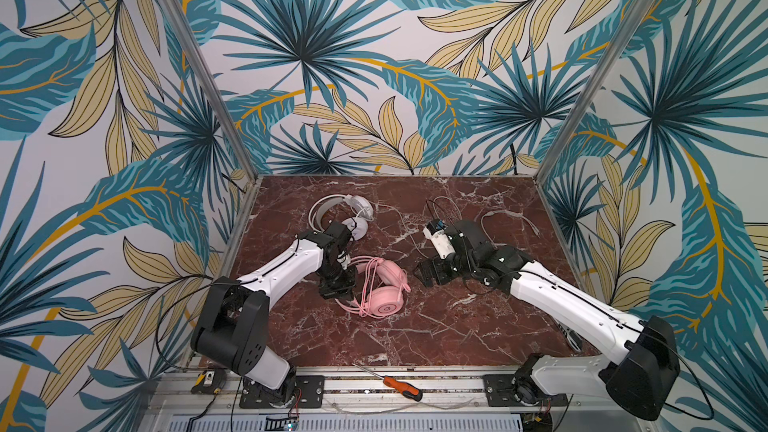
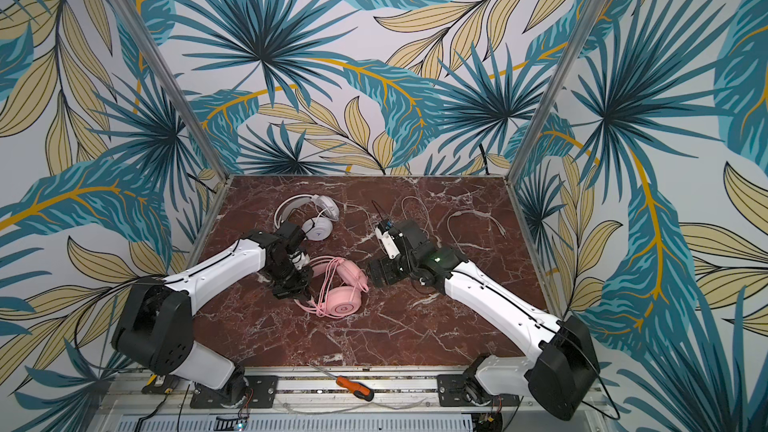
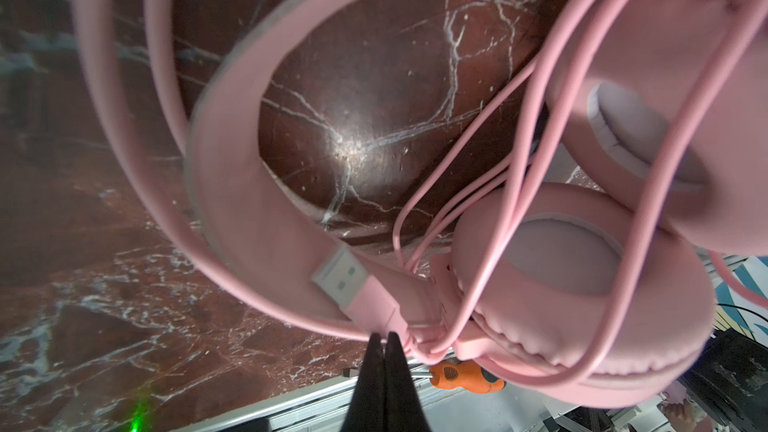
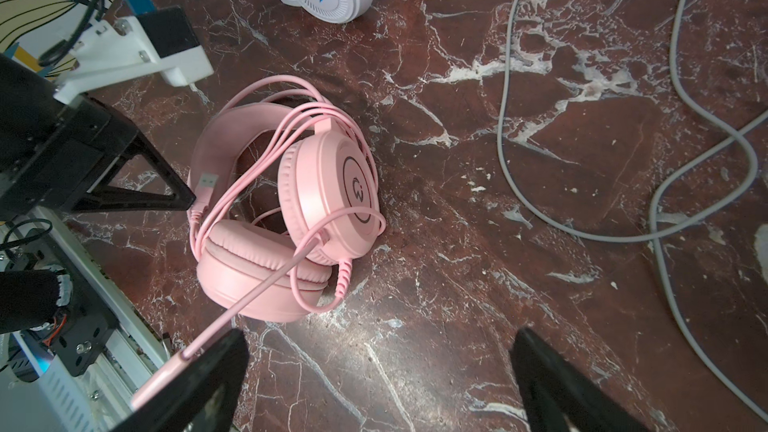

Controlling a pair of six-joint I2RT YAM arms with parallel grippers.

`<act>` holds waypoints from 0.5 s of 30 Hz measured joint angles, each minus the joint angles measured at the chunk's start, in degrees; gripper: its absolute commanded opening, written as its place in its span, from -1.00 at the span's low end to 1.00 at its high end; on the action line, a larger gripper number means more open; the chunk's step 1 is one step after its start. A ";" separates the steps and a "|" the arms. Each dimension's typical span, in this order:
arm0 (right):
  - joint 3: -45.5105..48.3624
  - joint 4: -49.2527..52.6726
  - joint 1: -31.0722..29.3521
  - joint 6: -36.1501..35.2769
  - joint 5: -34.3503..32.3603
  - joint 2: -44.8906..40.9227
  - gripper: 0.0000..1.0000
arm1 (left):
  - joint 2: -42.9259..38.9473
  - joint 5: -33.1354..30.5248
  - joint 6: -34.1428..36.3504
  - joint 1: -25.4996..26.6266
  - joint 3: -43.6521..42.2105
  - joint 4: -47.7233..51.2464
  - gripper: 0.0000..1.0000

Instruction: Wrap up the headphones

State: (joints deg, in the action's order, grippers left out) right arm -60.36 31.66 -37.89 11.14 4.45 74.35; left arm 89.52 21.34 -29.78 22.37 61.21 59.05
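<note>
Red marble tabletop (image 1: 457, 326), leafy walls (image 1: 374, 56): left gripper (image 3: 384, 336) closed against pink headset's cable (image 3: 372, 305), right gripper (image 4: 380, 338) open.

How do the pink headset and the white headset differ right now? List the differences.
The pink cable is looped over the headband and earcups of the pink headset; the white cable trails loose across the table, away from the white headset. The pink headset lies nearer the front, the white headset farther back. The shut left gripper is at the pink headset's USB plug; no gripper is at the white headset. Both lie on the table.
</note>
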 measured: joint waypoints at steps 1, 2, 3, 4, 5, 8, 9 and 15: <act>0.00 0.00 0.00 -0.02 -0.13 0.00 0.99 | 0.76 -0.26 0.02 0.00 0.68 -0.09 -1.00; 0.00 0.02 0.00 0.00 -0.15 0.00 0.99 | 1.38 -0.48 0.04 0.00 1.18 -0.17 -1.00; 0.00 0.07 0.00 0.00 -0.22 0.00 0.99 | 2.01 -0.66 0.20 0.00 1.64 -0.17 -1.00; 0.00 0.13 0.00 0.00 -0.33 0.00 0.99 | 2.58 -0.79 0.33 0.00 2.05 -0.24 -1.00; 0.00 0.22 0.00 0.00 -0.37 0.00 0.99 | 2.97 -0.83 0.44 0.00 2.32 -0.24 -1.00; 0.00 0.44 0.00 -0.02 -0.68 0.00 0.99 | 4.04 -0.90 0.92 0.00 2.93 -0.35 -1.00; 0.00 0.44 0.00 0.00 -0.81 -0.02 0.99 | 4.15 -0.92 1.03 0.00 2.93 -0.31 -1.00; 0.00 0.42 0.00 -0.02 -1.03 -0.35 0.99 | 3.63 -1.44 1.03 0.00 2.93 -0.28 -1.00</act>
State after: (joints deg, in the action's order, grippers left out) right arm -60.36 32.08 -37.89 11.11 3.42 74.00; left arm 93.14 19.90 -28.75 22.37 64.14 58.76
